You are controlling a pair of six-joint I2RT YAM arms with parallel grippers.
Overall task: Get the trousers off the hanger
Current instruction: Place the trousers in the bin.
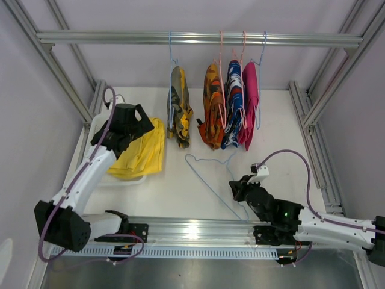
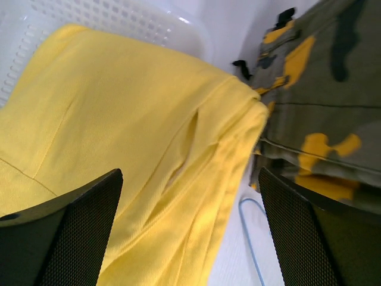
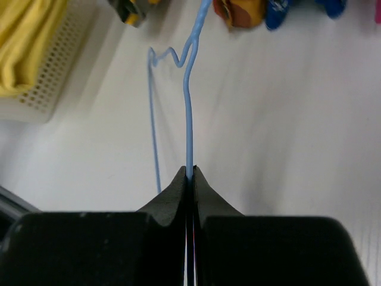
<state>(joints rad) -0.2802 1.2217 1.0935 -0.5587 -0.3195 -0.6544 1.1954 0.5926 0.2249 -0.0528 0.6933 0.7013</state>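
- left gripper [image 2: 189,176] spread wide apart, hovering over the yellow trousers [image 2: 119,119] in the white basket [image 2: 149,24]
- right gripper [image 3: 189,173] pinched tight on the blue hanger [image 3: 189,119]

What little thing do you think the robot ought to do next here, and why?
Probably open the right gripper and let the blue hanger go. Its jaws are pinched shut on the bare wire resting on the table, and the yellow trousers already lie in the white basket under the open left gripper.
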